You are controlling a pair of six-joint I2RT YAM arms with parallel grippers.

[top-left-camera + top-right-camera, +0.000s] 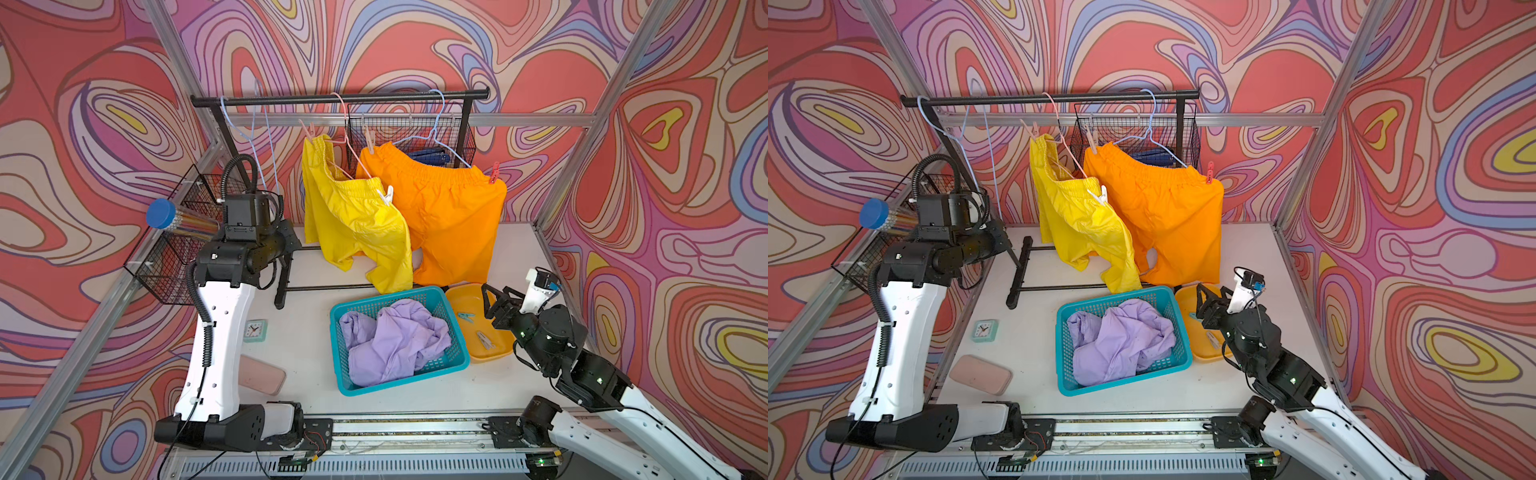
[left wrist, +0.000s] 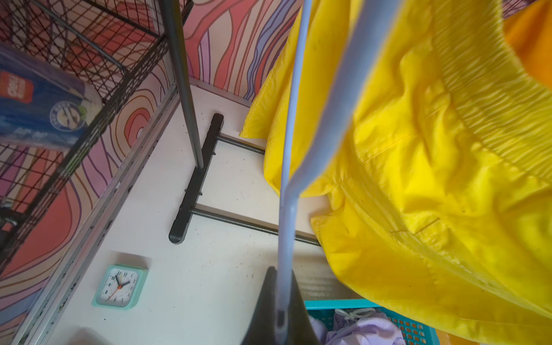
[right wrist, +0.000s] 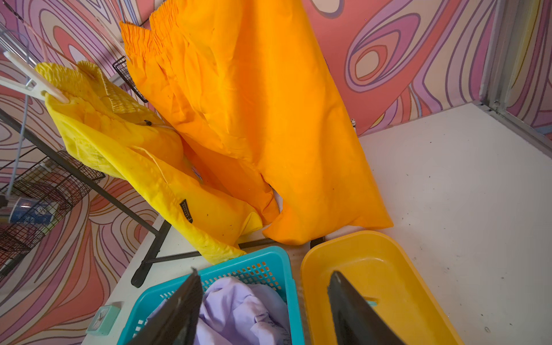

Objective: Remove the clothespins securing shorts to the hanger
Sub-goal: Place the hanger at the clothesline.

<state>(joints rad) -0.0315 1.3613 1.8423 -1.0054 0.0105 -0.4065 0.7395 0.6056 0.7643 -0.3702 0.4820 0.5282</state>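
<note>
On the left, the left arm stands upright from its base and bends at the elbow toward the rack. The left gripper (image 2: 282,277) is clamped on the wire of the bare pale blue hanger (image 1: 266,137) hung from the black rail (image 1: 332,99).

Next along, the yellow shorts (image 1: 353,224) hang pinned by a pink clothespin (image 1: 309,129) and a white clothespin (image 1: 386,195). The orange shorts (image 1: 449,220) hang beside them, held by a beige clothespin (image 1: 370,143) and a red clothespin (image 1: 493,173).

Down on the table, the lilac shorts (image 1: 395,336) lie crumpled in the teal basket (image 1: 345,386). Two loose clothespins (image 1: 485,340) rest in the yellow tray (image 1: 490,358).

On the right, the right arm reaches in low. The right gripper (image 1: 495,299) hangs over the tray with its jaws spread and nothing between them.
</note>
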